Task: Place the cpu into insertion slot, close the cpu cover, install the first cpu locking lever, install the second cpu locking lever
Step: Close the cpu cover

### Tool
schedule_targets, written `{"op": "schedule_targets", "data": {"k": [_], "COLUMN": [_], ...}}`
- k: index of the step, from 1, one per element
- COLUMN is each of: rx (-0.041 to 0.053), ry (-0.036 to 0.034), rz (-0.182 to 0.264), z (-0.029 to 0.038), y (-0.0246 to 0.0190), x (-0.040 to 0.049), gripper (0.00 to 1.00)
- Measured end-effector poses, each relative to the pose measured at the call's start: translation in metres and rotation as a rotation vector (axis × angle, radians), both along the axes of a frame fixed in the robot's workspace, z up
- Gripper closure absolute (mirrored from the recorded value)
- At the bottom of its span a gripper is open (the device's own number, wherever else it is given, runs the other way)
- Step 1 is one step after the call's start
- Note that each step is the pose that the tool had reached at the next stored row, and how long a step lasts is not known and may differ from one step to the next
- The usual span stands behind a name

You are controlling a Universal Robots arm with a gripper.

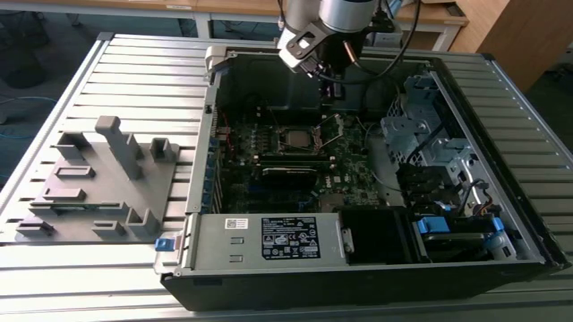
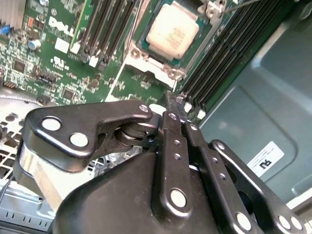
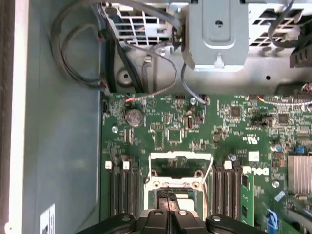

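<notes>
Ribbed metal table (image 1: 134,74); wooden desks (image 1: 241,7) behind — dark floor (image 1: 134,23).

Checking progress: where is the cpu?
In the second wrist view, the cpu lies in the insertion slot, between the memory strips, just ahead of the gripper.

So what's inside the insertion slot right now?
The cpu lies in the insertion slot, pale top face exposed, the cpu cover swung open. The contacts beneath the chip are hidden.

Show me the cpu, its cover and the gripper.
cpu (image 2: 173,30), second wrist view, middle of its face
cpu cover (image 3: 180,156), first wrist view, frame's bar
gripper (image 2: 178,100), second wrist view, between its fingertips
</notes>
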State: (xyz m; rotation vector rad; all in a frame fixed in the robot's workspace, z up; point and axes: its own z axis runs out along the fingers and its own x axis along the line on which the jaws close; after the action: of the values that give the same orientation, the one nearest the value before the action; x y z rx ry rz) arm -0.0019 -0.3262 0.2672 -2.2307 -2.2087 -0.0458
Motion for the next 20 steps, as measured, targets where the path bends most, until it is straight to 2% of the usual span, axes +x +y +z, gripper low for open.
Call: {"op": "schedule_targets", "data": {"k": [14,15,20], "rx": [0.0001,0.0000,0.0001], "ry": [0.0000,0.0001,0.0000], "rz": [0.000,0.000,0.000], "z": [-0.0009,-0.0010,-0.0010], "y": [0.0048,0.0058,0.0060], "x": [0.0246,0.0286,0.0295], "gripper": [0.90,0.90,0.90]}}
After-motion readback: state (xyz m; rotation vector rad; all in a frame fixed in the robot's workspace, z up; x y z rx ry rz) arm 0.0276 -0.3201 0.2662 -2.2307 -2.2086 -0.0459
